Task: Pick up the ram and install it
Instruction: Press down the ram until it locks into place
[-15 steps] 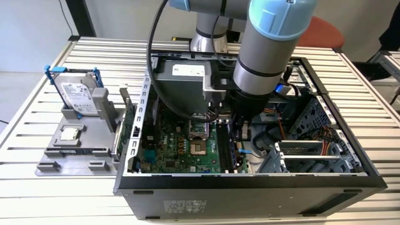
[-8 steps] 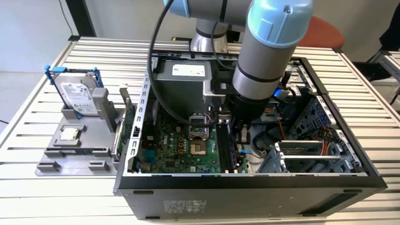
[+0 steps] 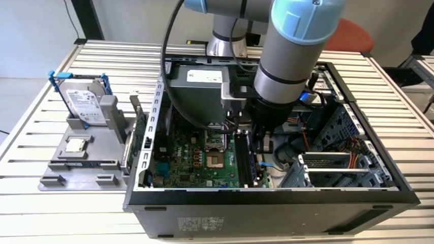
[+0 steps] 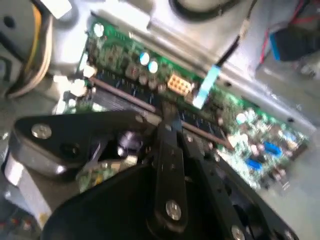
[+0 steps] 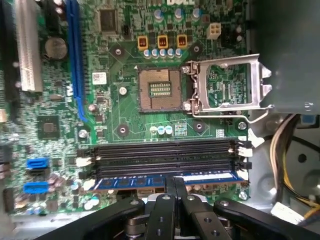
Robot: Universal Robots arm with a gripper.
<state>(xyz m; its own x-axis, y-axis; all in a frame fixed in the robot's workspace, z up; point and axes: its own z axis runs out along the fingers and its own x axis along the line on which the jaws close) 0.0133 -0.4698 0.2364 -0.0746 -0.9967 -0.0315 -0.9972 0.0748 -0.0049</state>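
seating looks like the step in hand, as i read it. from my station i see the arm [image 3: 288, 56] reaching down into the open computer case [image 3: 271, 195] that lies on the slatted worktop [image 3: 54, 213].

in the first wrist view the claw [image 5: 175, 187] is clenched on the ram [image 5: 150, 181], a thin blue-green strip with a white label toward one end. the strip stands on edge along the memory slot nearest the claw, in line with it, just beside the two bare black slots [image 5: 162, 152]. i cannot tell whether it is already pressed fully home or only resting in the slot mouth. the white latches [image 5: 243, 147] at the slot ends look tipped outward, though that is hard to judge.

the open processor socket [image 5: 159, 90] with its raised metal frame [image 5: 227, 82] sits well apart from the strip, on the far side of the bare slots.

in the second wrist view the fingers [image 4: 167, 150] meet over the strip's upper edge near its middle.

on the exterior view's left, outside the case, a hard drive [image 3: 85, 104] in a blue frame stands in a grey holder [image 3: 81, 162].

my judgement is that finishing calls for a straight, even push down along the slot, with no tilt, until both end latches close; a skewed push could jam one end or strain the board [image 5: 120, 110].
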